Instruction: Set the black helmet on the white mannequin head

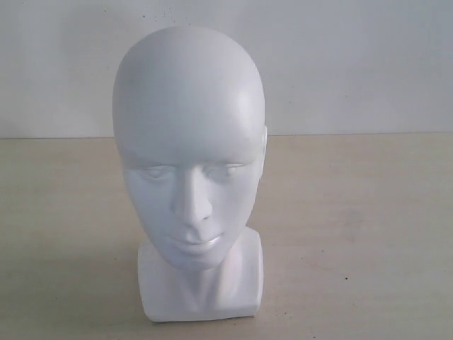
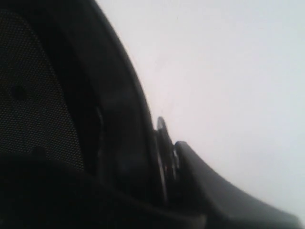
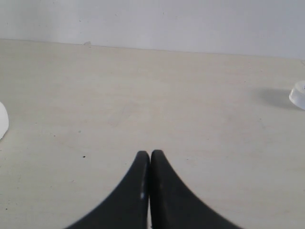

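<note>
The white mannequin head (image 1: 190, 177) stands upright on the pale table (image 1: 368, 234), and its crown is bare; in the exterior view nothing black is on it, beside it or above it. So the main step, to set the helmet on the head, is not yet done. The black helmet (image 2: 71, 119) shows only in the left wrist view, very close to the camera: its dark shell, the mesh lining (image 2: 33, 95) and a small round fitting (image 2: 164, 143) on its side, with a plain white wall behind. I judge that it is raised off the table, away from the head, but I cannot tell whether the left gripper clamps it, because its jaws are hidden. The right gripper (image 3: 150, 155) has its fingers pressed together, holds nothing, and hangs over bare table away from the head. What is left: bring the helmet above the head and lower it.
</note>
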{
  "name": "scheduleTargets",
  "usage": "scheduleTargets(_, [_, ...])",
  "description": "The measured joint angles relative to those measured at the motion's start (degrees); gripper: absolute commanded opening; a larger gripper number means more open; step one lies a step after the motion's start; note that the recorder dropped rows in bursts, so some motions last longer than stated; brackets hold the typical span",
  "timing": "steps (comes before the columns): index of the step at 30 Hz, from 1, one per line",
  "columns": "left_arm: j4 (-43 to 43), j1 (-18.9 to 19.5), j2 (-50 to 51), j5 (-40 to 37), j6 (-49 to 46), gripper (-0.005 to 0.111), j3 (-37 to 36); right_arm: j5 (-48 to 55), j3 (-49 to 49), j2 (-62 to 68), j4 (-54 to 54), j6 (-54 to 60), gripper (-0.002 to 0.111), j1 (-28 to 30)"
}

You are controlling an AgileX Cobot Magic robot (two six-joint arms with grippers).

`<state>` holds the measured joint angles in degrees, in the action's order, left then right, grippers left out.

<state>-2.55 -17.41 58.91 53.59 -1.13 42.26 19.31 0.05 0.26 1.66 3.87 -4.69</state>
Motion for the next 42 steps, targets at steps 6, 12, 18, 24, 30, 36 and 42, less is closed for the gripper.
scheduleTargets(6, [2.2, 0.0, 0.0, 7.8, 4.5, 0.004, -3.9, 0.0, 0.0, 0.0, 0.0, 0.0, 0.000, 0.0])
scheduleTargets(12, [8.9, 0.0, 0.0, 8.6, 11.8, 0.004, -4.1, 0.0, 0.0, 0.0, 0.0, 0.0, 0.000, 0.0])
scheduleTargets(18, [12.6, 0.0, 0.0, 10.7, 18.0, 0.004, -4.8, 0.0, 0.0, 0.0, 0.0, 0.0, 0.000, 0.0])
scheduleTargets(24, [13.7, 0.0, 0.0, 11.4, 23.4, 0.004, -6.8, 0.0, 0.0, 0.0, 0.0, 0.0, 0.000, 0.0])
scheduleTargets(30, [16.7, 0.0, 0.0, 11.2, 28.7, 0.004, -7.0, 0.0, 0.0, 0.0, 0.0, 0.0, 0.000, 0.0])
scheduleTargets(36, [17.5, 0.0, 0.0, 11.2, 37.8, 0.004, -7.0, 0.0, 0.0, 0.0, 0.0, 0.0, 0.000, 0.0])
scheduleTargets(42, [17.7, 0.0, 0.0, 11.2, 46.0, 0.004, -7.0, 0.0, 0.0, 0.0, 0.0, 0.0, 0.000, 0.0])
